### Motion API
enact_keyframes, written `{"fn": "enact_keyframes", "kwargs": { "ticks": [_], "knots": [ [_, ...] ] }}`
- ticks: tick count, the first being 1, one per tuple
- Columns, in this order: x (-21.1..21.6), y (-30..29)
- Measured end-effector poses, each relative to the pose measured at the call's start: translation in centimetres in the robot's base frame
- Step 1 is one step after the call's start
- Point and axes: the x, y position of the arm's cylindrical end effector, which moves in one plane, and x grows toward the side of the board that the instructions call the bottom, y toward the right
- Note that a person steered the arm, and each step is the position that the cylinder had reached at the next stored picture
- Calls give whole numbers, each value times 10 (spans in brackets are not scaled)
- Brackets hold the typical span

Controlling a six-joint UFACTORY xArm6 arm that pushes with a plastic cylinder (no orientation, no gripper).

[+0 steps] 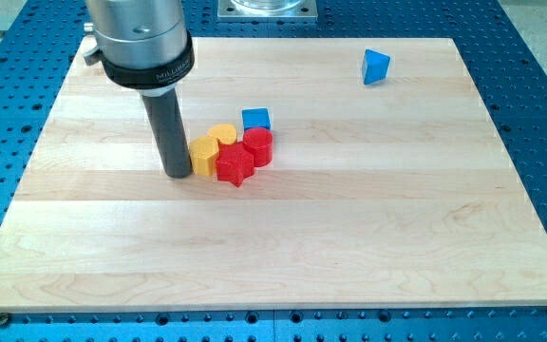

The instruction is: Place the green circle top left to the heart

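Note:
No green circle shows in the camera view. A yellow heart (222,134) sits in a tight cluster near the board's middle. Touching it are a yellow hexagon (203,156) at its lower left, a red star (235,166) below, a red cylinder (259,145) to the right and a blue cube (255,119) at the upper right. My tip (177,175) stands on the board just left of the yellow hexagon, touching it or nearly so. The rod hides a strip of board behind it.
A blue triangular block (376,66) lies alone near the board's top right corner. The wooden board (349,237) rests on a blue perforated table, whose surface shows around all edges.

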Motion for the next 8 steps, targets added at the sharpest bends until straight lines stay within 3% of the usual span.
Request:
{"fn": "enact_keyframes", "kwargs": {
  "ticks": [1, 2, 4, 5, 7, 8],
  "knots": [
    [-15, -33],
    [-77, -72],
    [-155, -106],
    [-168, -90],
    [-104, -58],
    [-146, -57]
  ]
}}
